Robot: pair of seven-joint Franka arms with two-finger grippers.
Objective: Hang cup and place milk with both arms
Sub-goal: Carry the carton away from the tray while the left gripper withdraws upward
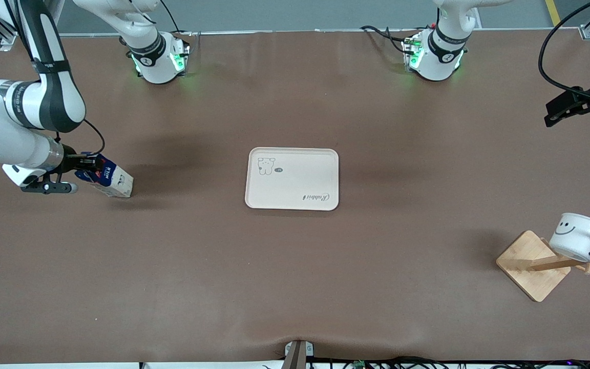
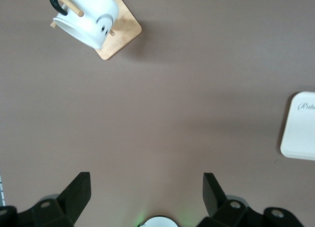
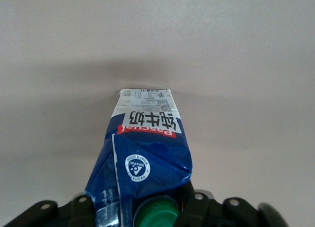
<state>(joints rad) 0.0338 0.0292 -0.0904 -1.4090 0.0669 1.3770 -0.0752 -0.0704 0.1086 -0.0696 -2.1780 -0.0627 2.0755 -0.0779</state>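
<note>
A: Nearest the front camera, toward the left arm's end of the counter: wooden rack on a square base, pegs sticking out. Cup hung on a peg by its black loop handle, tipped on its side, smiley face showing. Seen again in the left wrist view, cup on rack.

B: Anything readable there?

A: Nothing on cup or rack. Farther back, mid-counter: cream tray, lying flat. Small bear-like drawing in one corner, script word "Rabbit" in the corner diagonally across, upside down from the front camera. An edge of the tray caught in the left wrist view too.

B: And the milk?

A: About level with the tray, toward the right arm's end. Milk upright, white base on the counter, gabled top between the right gripper's opening fingers. Fingers opening around the top, either side of the green cap, in the right wrist view.

B: Writing on the carton?

A: On the milk: red band reading "Pascual", large Chinese characters on white above it, a round white seal reading "PROTE… WHAT'S GOOD", fine print on the white lower part, too small to read.

B: Left side?

A: Left gripper up over the counter's edge at the left arm's end, farther back than the rack. Fingers well apart, holding nothing
</note>
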